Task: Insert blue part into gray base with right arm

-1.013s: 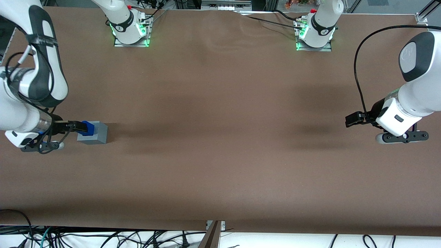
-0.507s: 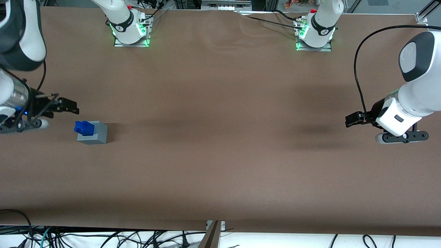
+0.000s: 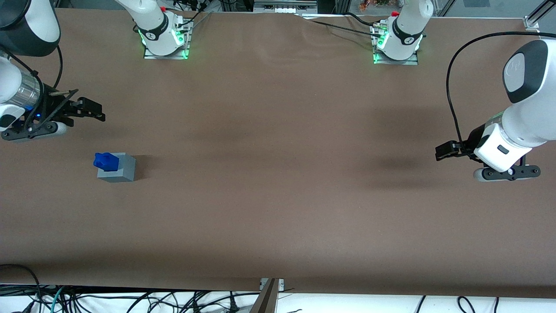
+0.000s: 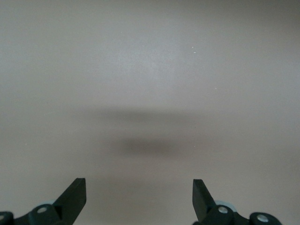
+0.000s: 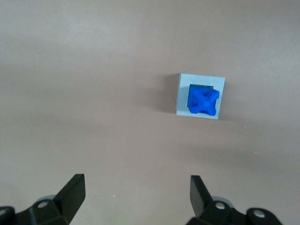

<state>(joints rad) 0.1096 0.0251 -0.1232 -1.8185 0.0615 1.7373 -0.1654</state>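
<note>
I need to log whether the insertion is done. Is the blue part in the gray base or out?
In. The blue part sits in the recess of the gray base, its top protruding; the gripper, open, is away from it.

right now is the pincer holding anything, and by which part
Nothing is held. The pincer is open and empty above the table, apart from the blue part, which sits in the gray base.

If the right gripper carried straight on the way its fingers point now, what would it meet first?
Probably just the bare table. The open gripper points down at the cloth, while the blue part, seated in the gray base, lies off to one side of that line.
</note>
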